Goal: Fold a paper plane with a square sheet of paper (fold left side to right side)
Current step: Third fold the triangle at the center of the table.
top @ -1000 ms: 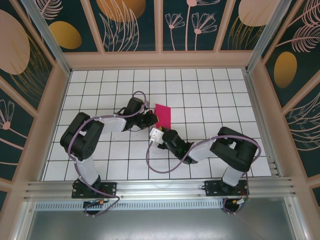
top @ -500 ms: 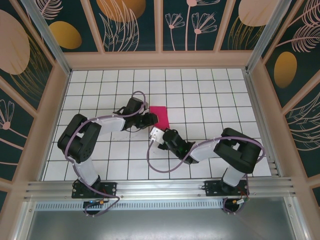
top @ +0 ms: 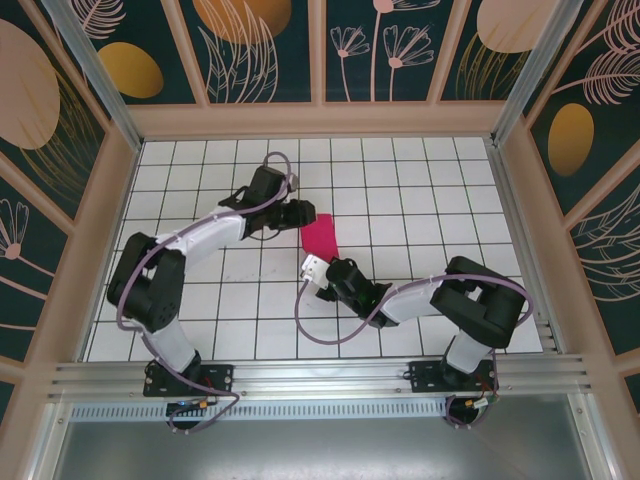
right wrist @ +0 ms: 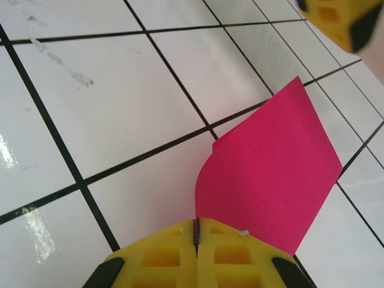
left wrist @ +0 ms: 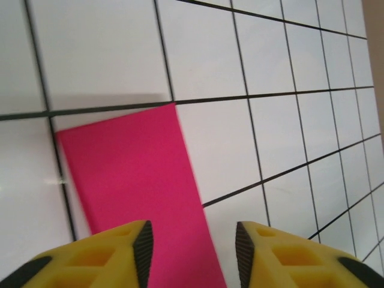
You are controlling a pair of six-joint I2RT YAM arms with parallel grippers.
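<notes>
1. Top external view: the paper [top: 321, 238], a folded magenta strip, lies on the tiled bench [top: 420, 190] between the two claws. It is just ahead of the left claw [top: 303, 213] and at the tip of the right claw [top: 323, 258].
2. Left wrist view: the left claw [left wrist: 192, 240] stands open, with its yellow fingers apart and nothing pinched between them. The paper [left wrist: 135, 180] lies flat below and ahead of the claw, running under the left-hand finger [left wrist: 120, 252]. The paper's long right edge passes through the gap between the fingers. Its far end stops at a black grid line.
3. Right wrist view: the right claw [right wrist: 197, 225] is closed, its fingers pressed together on the near edge of the paper [right wrist: 270, 180]. The paper rises from the grip, curled along its left side, and its far corner points away from the claw.
4. Right wrist view, top right: one yellow finger of the left claw [right wrist: 333, 18] hangs beyond the paper's far corner, clear of it.
5. Whether the lifted end touches the bench under the right claw, I cannot tell.
</notes>
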